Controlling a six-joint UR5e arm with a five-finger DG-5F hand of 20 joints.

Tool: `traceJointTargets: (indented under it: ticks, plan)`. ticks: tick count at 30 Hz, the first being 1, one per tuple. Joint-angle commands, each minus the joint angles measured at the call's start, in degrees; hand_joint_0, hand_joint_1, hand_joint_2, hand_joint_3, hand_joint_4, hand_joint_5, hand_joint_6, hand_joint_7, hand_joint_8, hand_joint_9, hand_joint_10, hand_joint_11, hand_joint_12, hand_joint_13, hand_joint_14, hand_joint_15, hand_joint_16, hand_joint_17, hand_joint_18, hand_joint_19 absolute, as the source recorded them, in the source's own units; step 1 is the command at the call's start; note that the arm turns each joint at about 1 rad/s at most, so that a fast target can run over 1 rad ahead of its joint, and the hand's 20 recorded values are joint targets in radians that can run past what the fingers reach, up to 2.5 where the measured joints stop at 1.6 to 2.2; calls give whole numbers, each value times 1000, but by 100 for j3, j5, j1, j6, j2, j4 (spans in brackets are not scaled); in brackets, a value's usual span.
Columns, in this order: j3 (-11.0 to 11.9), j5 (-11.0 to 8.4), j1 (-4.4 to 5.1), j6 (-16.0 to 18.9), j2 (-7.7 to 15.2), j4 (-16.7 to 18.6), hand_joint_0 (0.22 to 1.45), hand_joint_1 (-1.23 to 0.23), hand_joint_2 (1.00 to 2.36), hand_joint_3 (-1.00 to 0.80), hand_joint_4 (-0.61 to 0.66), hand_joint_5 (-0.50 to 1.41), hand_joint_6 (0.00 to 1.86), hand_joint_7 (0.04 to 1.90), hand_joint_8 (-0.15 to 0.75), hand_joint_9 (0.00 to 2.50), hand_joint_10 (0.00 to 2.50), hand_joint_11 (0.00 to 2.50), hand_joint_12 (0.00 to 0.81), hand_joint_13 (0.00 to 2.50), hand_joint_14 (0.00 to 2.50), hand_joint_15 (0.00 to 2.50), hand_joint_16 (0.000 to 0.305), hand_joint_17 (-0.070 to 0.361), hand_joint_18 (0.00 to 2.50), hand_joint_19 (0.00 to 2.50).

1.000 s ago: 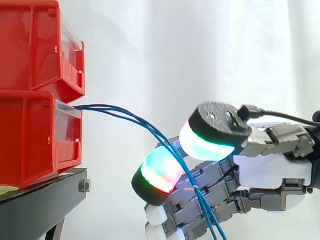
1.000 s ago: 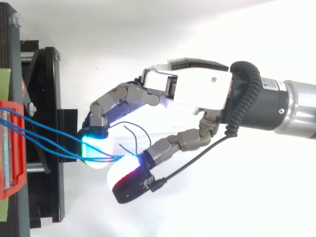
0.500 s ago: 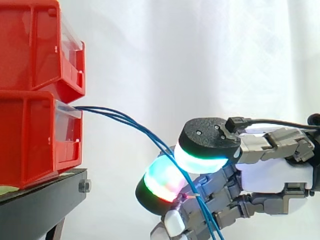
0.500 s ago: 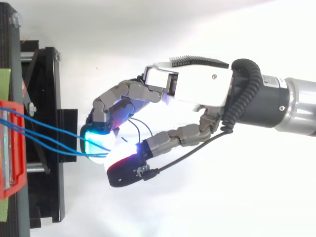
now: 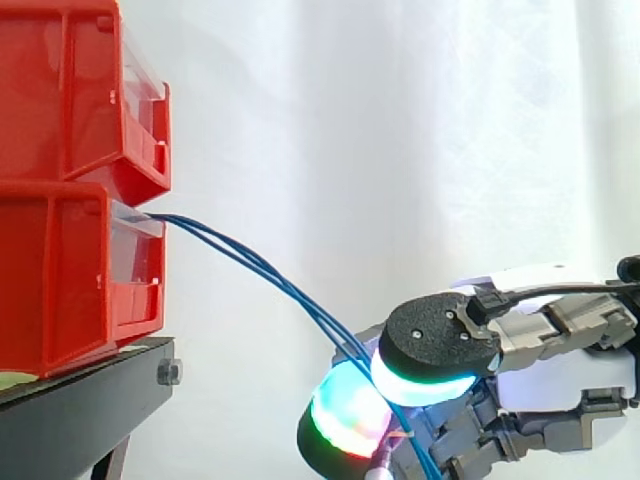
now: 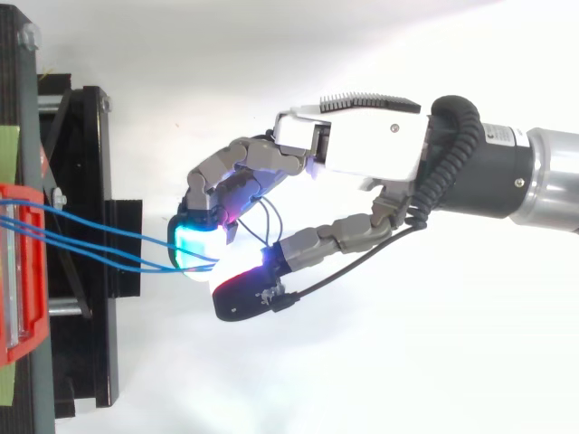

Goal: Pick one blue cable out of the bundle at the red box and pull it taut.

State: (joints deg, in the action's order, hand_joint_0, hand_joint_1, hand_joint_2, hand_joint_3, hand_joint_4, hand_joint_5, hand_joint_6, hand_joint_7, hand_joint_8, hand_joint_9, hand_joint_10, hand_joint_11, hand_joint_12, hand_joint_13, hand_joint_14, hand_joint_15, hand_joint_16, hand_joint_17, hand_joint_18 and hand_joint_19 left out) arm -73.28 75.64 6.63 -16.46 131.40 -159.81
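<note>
ROBOT HAND TAKES HOLD AT THE RED BOX. A robot hand (image 6: 362,163) closes on the blue cables (image 5: 262,268) trailing from the lower red box (image 5: 60,270), one of two stacked on a black stand (image 5: 80,410) before a white curtain (image 5: 400,120). Its fingers are curled. The thumb pad (image 5: 432,345) sits against a glowing fingertip (image 5: 345,412) with the strands passing between them, low and well apart from the box. Seen from above, the strands leave the box's front spread apart and draw together at the pinch. How many of them are actually caught there cannot be made out. They run from the box's lip down to the hand in a gentle bow, close to straight but not quite.

The grasp looks made, and the pull looks to be the step in hand. Taking out the last of the slack calls for the hand to travel farther from the box along the line of the strands. The pinch must stay firm so nothing slips through the pads. The task asks for one cable alone, so if more than one is held, the extras need shedding before the line goes tight.
</note>
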Motion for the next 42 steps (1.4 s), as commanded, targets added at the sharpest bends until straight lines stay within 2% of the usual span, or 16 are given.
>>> traceJointTargets:
  ticks: [1, 9, 18, 22, 27, 29, 32, 34, 36, 39, 42]
  plan:
    - [-2, 21, -13, -6, 0, -59, 613, -807, 1014, -180, 102, -176, 869, 939, 317, 868, 11, 626, 394, 705, 10, 331, 54, 121, 588, 331]
    - [-2, 91, -39, 11, 0, -129, 634, -864, 1017, -153, 57, -179, 879, 945, 306, 840, 11, 641, 385, 708, 11, 326, 51, 116, 601, 318]
    - [-2, 144, -57, 11, 0, -138, 708, -947, 1015, -246, 17, -197, 908, 915, 291, 798, 11, 632, 375, 704, 10, 313, 49, 111, 624, 284]
    - [-2, 179, -66, -6, -88, -191, 769, -950, 1015, -289, -10, -203, 915, 969, 272, 786, 10, 612, 370, 707, 10, 300, 48, 108, 630, 280]
    - [-2, 179, -83, 11, -97, -314, 811, -927, 1011, -358, -63, -204, 917, 944, 229, 762, 10, 593, 360, 704, 10, 299, 46, 104, 631, 278]
    - [-2, 188, -83, 11, -97, -322, 781, -945, 1001, -500, -51, -205, 914, 897, 222, 746, 11, 587, 359, 704, 10, 291, 46, 103, 652, 245]
    - [7, 188, -92, 11, -97, -322, 659, -976, 1000, -500, -31, -207, 903, 899, 223, 737, 10, 613, 359, 680, 10, 301, 46, 104, 623, 271]
    - [7, 188, -92, 11, -97, -322, 546, -906, 1000, -500, 3, -205, 901, 882, 236, 745, 11, 609, 372, 676, 11, 326, 49, 110, 600, 302]
    - [-2, 188, -92, 3, -97, -322, 524, -859, 1000, -500, 31, -200, 897, 883, 254, 770, 11, 617, 378, 681, 11, 328, 50, 113, 596, 319]
    - [-2, 188, -92, -6, -97, -322, 566, -748, 1000, -500, 58, -191, 891, 910, 274, 821, 12, 623, 377, 724, 11, 338, 49, 110, 611, 331]
    - [-2, 188, -92, -6, -97, -322, 612, -704, 1000, -500, 68, -185, 891, 933, 283, 847, 13, 635, 373, 737, 11, 341, 48, 108, 628, 342]
